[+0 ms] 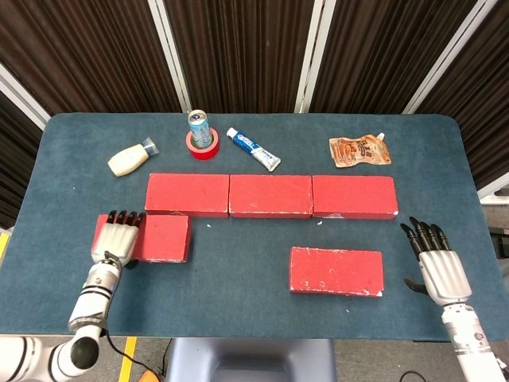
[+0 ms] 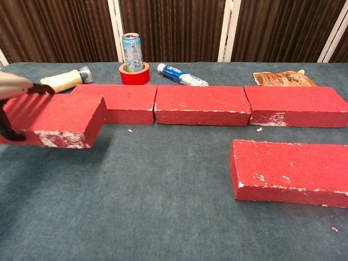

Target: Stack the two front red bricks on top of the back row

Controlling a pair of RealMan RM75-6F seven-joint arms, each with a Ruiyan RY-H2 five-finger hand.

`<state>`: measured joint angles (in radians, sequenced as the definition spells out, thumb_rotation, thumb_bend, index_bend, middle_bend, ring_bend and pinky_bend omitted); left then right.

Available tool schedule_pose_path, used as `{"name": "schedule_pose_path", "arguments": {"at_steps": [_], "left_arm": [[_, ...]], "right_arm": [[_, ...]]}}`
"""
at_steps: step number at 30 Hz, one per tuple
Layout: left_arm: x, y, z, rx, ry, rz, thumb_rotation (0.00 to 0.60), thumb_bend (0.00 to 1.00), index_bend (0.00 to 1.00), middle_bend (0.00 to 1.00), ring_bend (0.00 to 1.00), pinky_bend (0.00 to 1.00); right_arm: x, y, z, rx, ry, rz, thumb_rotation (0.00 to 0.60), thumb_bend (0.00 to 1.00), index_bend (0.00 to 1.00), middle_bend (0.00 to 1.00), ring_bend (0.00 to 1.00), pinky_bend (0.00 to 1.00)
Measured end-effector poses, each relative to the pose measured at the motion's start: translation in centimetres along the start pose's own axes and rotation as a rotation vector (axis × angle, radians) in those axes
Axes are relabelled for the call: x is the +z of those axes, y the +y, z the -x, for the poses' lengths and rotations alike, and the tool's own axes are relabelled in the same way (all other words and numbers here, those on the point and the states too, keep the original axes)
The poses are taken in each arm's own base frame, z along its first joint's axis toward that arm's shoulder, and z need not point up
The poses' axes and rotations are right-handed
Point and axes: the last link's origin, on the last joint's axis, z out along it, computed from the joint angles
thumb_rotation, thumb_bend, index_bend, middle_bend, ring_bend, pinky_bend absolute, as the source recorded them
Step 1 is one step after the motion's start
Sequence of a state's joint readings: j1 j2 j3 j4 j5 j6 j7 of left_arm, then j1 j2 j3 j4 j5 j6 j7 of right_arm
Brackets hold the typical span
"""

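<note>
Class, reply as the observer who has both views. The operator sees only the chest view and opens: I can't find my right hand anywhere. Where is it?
Observer: The head view shows the right hand to the right of the front right brick, apart from it.
Operator: Is it holding anything?
Observer: No, its fingers are spread and hold nothing.
Operator: Where does my left hand sit on the left brick?
Observer: The left hand lies over the far left end of the left brick.

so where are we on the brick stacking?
Nothing stacked yet: back row is bare on top. In hand: left hand grips the front left brick, apparently lifted in the chest view. Left: placing it, then the front right brick; right hand is open beside it.
</note>
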<state>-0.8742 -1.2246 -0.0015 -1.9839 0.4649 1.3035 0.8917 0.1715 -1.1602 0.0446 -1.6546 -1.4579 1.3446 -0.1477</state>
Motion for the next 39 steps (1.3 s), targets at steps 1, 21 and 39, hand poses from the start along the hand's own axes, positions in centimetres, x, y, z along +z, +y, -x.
{"name": "schedule_pose_path", "arguments": {"at_steps": [1, 21, 39], "left_arm": [[-0.3, -0.3, -0.4, -0.007, 0.013, 0.001, 0.600, 0.24, 0.00, 0.24, 0.00, 0.00], [1.2, 5.5, -3.3, -0.050, 0.040, 0.117, 0.600, 0.24, 0.00, 0.23, 0.00, 0.00], [4.5, 10.0, -5.5, -0.017, 0.071, 0.126, 0.600, 0.24, 0.00, 0.23, 0.00, 0.00]], "right_arm": [[0.0, 0.0, 0.0, -0.001, 0.000, -0.001, 0.600, 0.00, 0.00, 0.00, 0.00, 0.00], [-0.1, 0.2, -0.2, 0.002, 0.004, 0.006, 0.600, 0.00, 0.00, 0.00, 0.00, 0.00], [-0.2, -0.1, 0.0, -0.005, -0.004, -0.003, 0.600, 0.00, 0.00, 0.00, 0.00, 0.00]]}}
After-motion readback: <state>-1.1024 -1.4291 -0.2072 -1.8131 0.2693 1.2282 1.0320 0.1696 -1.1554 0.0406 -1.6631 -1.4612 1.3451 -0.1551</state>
